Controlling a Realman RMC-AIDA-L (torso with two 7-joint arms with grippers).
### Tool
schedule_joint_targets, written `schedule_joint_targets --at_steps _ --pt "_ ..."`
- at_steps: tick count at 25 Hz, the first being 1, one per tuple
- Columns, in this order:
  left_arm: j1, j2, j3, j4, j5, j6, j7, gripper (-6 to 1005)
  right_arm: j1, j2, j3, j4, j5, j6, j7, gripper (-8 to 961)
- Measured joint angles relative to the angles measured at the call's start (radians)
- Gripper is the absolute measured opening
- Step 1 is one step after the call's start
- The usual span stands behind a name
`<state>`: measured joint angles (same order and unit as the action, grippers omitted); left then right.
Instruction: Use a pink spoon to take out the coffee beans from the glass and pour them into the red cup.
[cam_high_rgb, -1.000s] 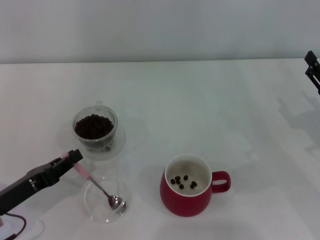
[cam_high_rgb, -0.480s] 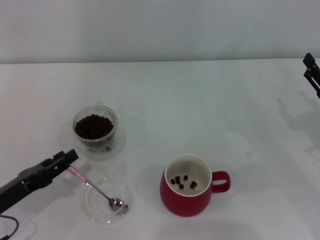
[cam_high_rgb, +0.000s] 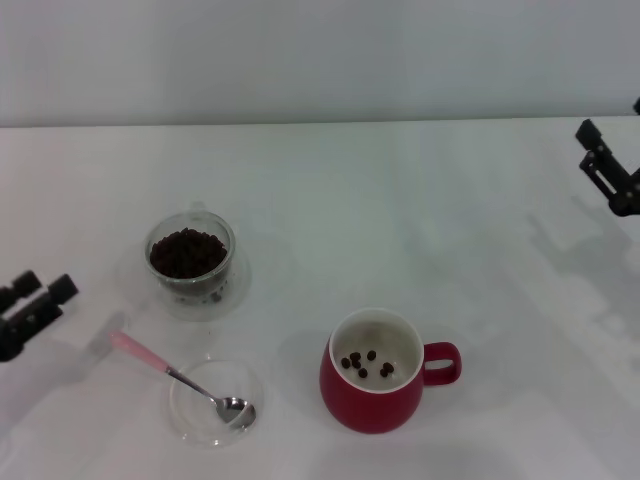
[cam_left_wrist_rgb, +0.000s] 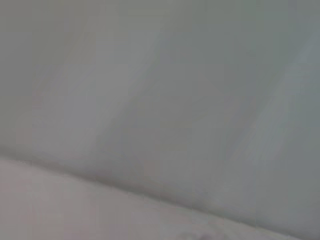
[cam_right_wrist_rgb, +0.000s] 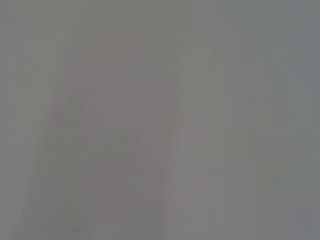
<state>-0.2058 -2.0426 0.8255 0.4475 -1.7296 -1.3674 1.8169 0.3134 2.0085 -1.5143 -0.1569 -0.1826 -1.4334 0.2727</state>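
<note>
Left gripper (cam_high_rgb: 33, 302) sat at the table's (cam_high_rgb: 400, 200) 9 o'clock edge, fingers apart with a wide gap, holding nothing. Right gripper (cam_high_rgb: 600, 165) was far out at 2 o'clock, jaws looked parted and empty, moving well away from the work.

Pink spoon (cam_high_rgb: 170, 372) lay free on the table at roughly 7 o'clock. Its silver bowl rested in a shallow clear dish (cam_high_rgb: 185, 425); the pink handle stuck out over the dish rim. Long axis ran from about 10 o'clock (handle tip) to 4 o'clock (bowl). Handle tip pointed toward the left gripper, and lay near it but not touching, at about 4 o'clock from the fingers.

The glass (cam_high_rgb: 191, 258) stood at 12 o'clock from the spoon, close by, full of coffee beans (cam_high_rgb: 186, 252). Red cup (cam_high_rgb: 375, 372) was at 3 o'clock from the dish, well apart, loop handle pointing to 3 o'clock, a few beans on its white floor.

Judgement: left arm was clearly the nearer one for any re-grasp; right arm would have had to cross the whole table. The grasp would turn on matching the jaw line across that 10-to-4 handle axis, coming in at the pink end outside the dish rim.

Both wrist views showed only blank surface, no help.
</note>
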Motion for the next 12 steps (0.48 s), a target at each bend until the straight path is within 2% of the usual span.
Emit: schedule_joint_targets --at_steps 1,3,8,12 --pt "0.002 -0.001 -0.043 0.0 -0.002 -0.027 0.075 721 0.0 0.0 -0.009 0.0 0.0 -0.014 0.0 727" --pt "0.004 -0.007 -0.075 0.0 -0.002 -0.042 0.128 719 0.0 0.001 -0.026 0.0 0.001 -0.039 0.004 727" --pt "-0.007 -0.033 -0.205 -0.015 -0.012 -0.059 0.328 716 0.003 0.005 -0.066 0.0 0.005 -0.094 0.021 727" --pt "-0.037 -0.032 -0.23 -0.062 -0.074 -0.024 0.45 714 0.001 0.006 -0.083 0.001 0.008 -0.109 0.051 727"
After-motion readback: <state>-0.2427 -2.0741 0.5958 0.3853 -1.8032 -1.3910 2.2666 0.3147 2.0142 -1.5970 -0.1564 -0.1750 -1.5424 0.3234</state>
